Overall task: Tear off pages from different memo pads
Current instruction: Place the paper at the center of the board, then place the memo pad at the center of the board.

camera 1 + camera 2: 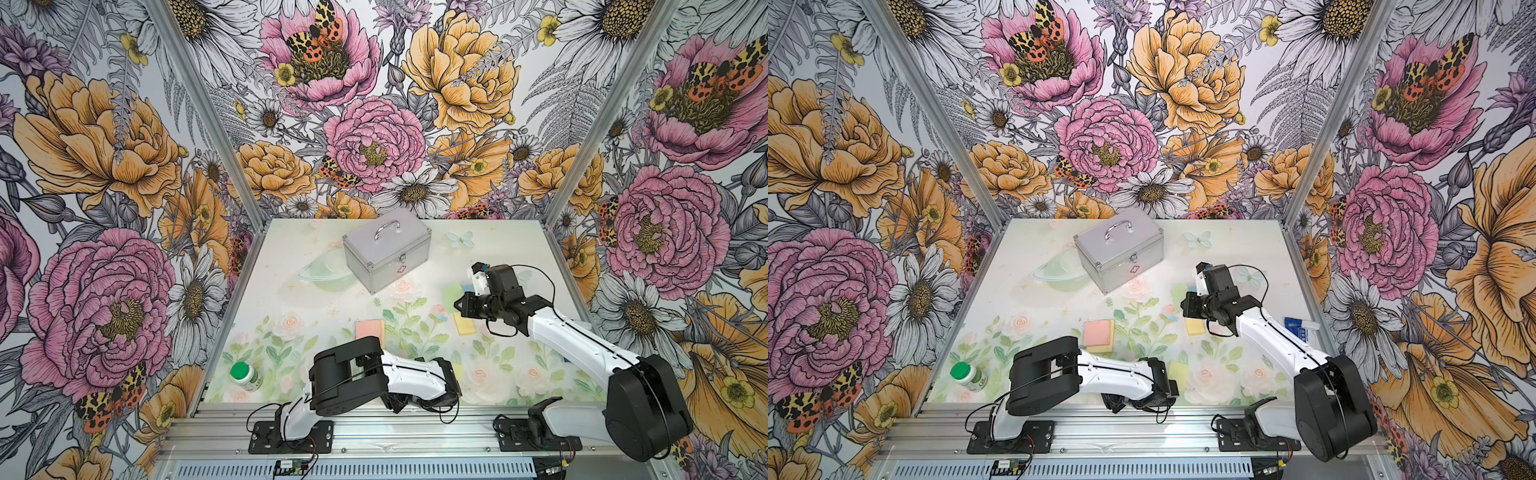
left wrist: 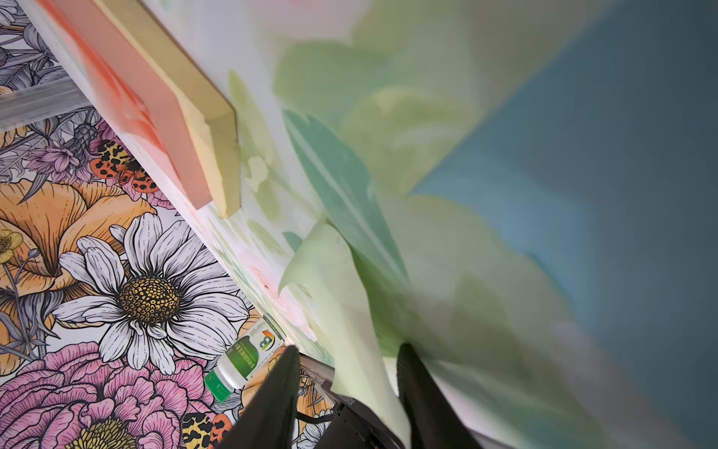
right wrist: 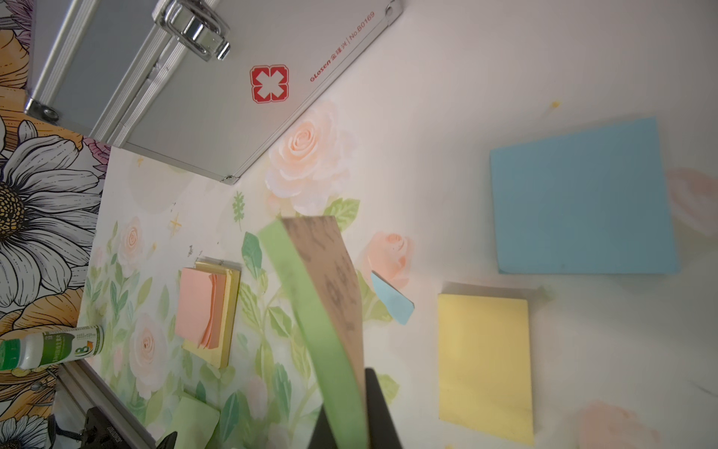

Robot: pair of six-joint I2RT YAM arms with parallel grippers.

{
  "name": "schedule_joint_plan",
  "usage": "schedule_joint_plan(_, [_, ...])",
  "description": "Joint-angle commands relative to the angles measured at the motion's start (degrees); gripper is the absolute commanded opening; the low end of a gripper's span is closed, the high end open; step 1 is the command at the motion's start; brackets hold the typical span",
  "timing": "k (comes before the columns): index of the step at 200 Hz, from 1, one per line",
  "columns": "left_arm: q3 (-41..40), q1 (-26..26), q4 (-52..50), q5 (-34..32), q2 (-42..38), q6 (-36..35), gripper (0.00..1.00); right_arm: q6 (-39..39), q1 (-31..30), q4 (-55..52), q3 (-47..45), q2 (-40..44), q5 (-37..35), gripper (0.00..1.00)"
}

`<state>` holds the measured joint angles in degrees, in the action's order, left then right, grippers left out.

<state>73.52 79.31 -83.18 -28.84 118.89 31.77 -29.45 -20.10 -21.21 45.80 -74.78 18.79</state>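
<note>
Seemingly mid-release: left pincer [image 2: 347, 350] jaws parted, curled pale-green paper page [image 2: 342, 295] loose between them, low by the near edge of the floral-print table [image 1: 291, 249]. Well apart, right pincer [image 3: 345, 392] clamps the thick green square memo pad [image 3: 307, 295] aloft. Next likely: back off the page, pick another pad. Just beyond the left pincer lies a salmon-pink square pad [image 1: 369, 328]; the silver metal case past it.

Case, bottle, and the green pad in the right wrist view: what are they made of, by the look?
Case: brushed silver metal, likely aluminium; ribbed edge rails, shiny chromed latch and handle.
Bottle: glossy white plastic by the look, with a green cap and a printed label.
Green memo pad: stacked matte paper, its layered edge showing, with a brown backing that looks like cardboard.
</note>
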Motion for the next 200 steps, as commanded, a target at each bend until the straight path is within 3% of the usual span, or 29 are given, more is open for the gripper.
schedule_joint_plan(1, [0.61,-0.65,3.89,3.03,-2.98,-1.34,0.56,0.1,0.47,0.73,-0.71,0.01,1.08,0.0])
schedule_joint_plan(21, [-0.92,-1.02,5.6,6.12,-8.41,-2.03,0.7,-0.13,0.64,0.67,-0.71,-0.32,0.91,0.0])
schedule_joint_plan(62, [-3.56,-7.72,11.09,11.11,-25.34,-4.73,0.73,-1.34,1.17,0.73,0.09,-1.88,1.67,0.0])
schedule_joint_plan(105, [-6.83,-18.37,16.76,8.98,-40.89,-6.93,0.76,-3.3,1.46,0.73,2.64,-4.34,0.01,0.0])
schedule_joint_plan(146, [-15.26,-31.12,33.99,14.54,-57.62,-8.76,0.77,-5.47,1.88,0.91,13.8,-17.05,-1.16,0.0])
schedule_joint_plan(200, [-23.08,-33.23,45.44,10.43,-66.04,-11.77,0.78,-8.48,7.67,0.85,32.54,-36.31,6.95,0.03])
